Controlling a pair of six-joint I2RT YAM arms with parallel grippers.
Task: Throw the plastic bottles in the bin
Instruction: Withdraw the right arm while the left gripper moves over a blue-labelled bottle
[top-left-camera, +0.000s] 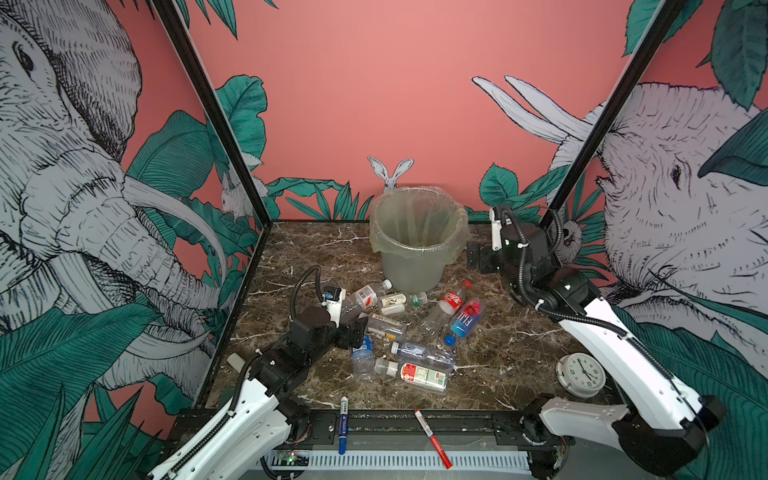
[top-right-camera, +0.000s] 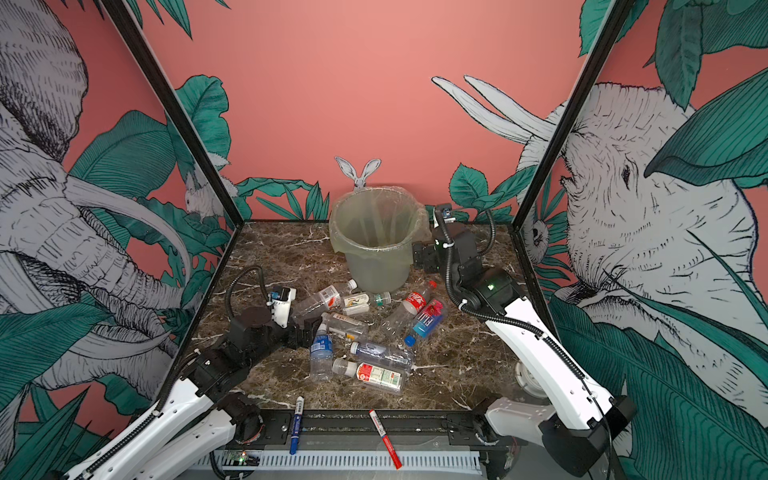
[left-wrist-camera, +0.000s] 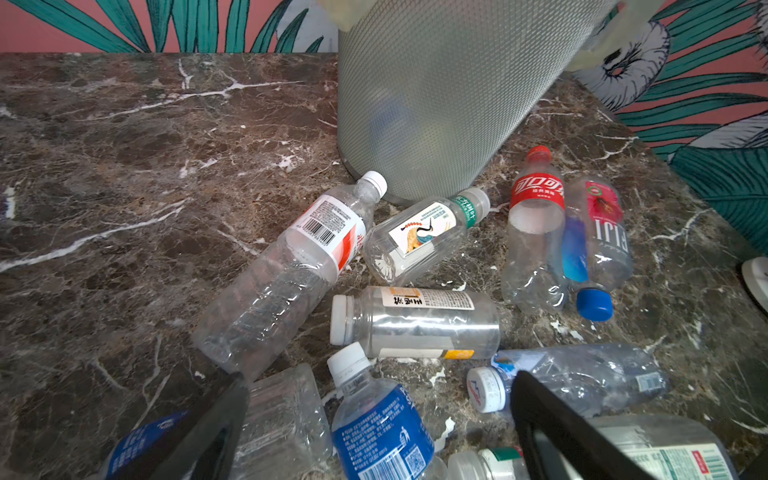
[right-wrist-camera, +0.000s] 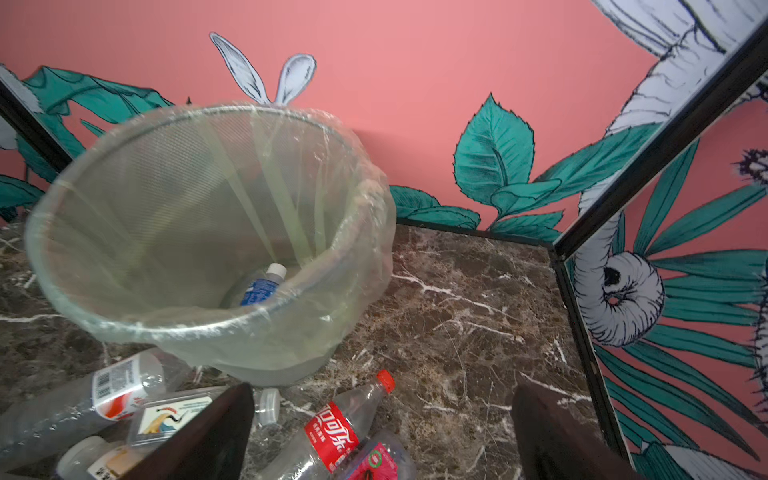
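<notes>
Several plastic bottles (top-left-camera: 399, 332) lie scattered on the marble table in front of the bin (top-left-camera: 415, 249), a grey-green bucket with a clear bag over its rim. One blue-labelled bottle (right-wrist-camera: 259, 286) lies inside the bin (right-wrist-camera: 166, 208). My left gripper (left-wrist-camera: 382, 380) is open and low over the pile, its fingers on either side of a white-capped, blue-labelled bottle (left-wrist-camera: 378, 428) without touching it. In both top views this gripper (top-left-camera: 355, 332) (top-right-camera: 309, 330) is at the pile's left edge. My right gripper (right-wrist-camera: 384, 390) is open and empty, raised beside the bin's right side (top-left-camera: 478, 259), above a red-labelled cola bottle (right-wrist-camera: 332, 432).
A white alarm clock (top-left-camera: 582, 374) lies at the front right of the table. A blue marker (top-left-camera: 343, 424) and a red marker (top-left-camera: 432, 436) lie on the front rail. Patterned walls close in the table on the left, back and right.
</notes>
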